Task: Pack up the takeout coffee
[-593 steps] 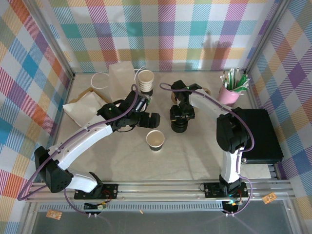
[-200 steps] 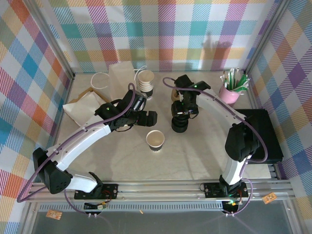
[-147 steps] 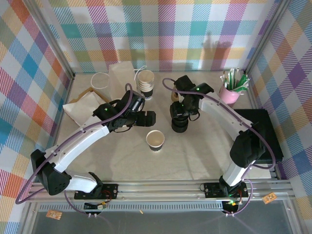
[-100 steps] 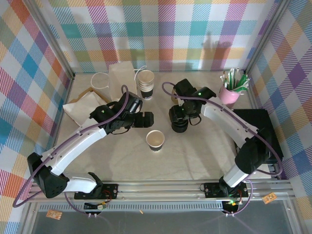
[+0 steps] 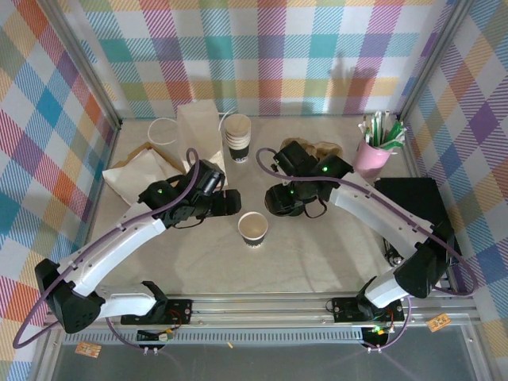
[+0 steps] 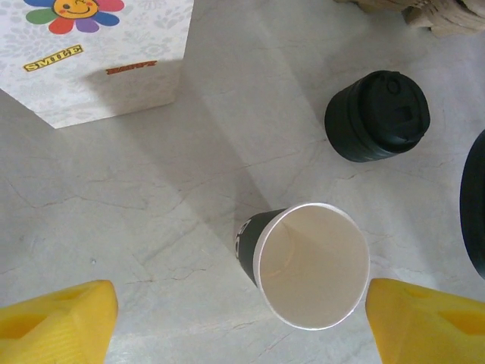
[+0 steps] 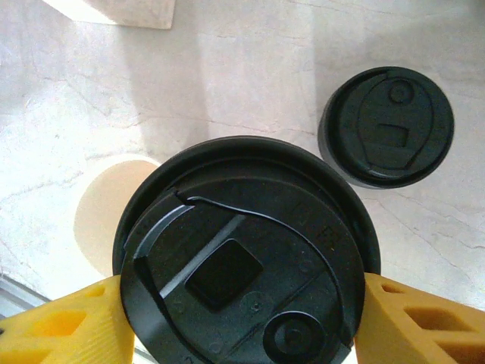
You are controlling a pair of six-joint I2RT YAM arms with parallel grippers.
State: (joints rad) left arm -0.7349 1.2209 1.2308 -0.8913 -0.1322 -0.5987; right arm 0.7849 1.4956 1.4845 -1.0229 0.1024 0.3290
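- The white paper bag (image 6: 98, 53) stands at the upper left of the left wrist view, well apart from the cup (image 6: 311, 265). On a carry that far, a loose grip could drop it.
- The left end effector (image 6: 242, 303) is spread wide, both fingers in the air above and to the left of the cup. If it closes off-centre, I think it shoves or crushes the thin wall.
- The lidless cup stands on the desk (image 5: 317, 254) at the centre of the top view.
- The lid (image 7: 242, 258), pinched by the right end effector (image 7: 239, 307), is in the air to the right of the cup, not yet over it. Pressed down askew, it could seat on one side or tip the cup.
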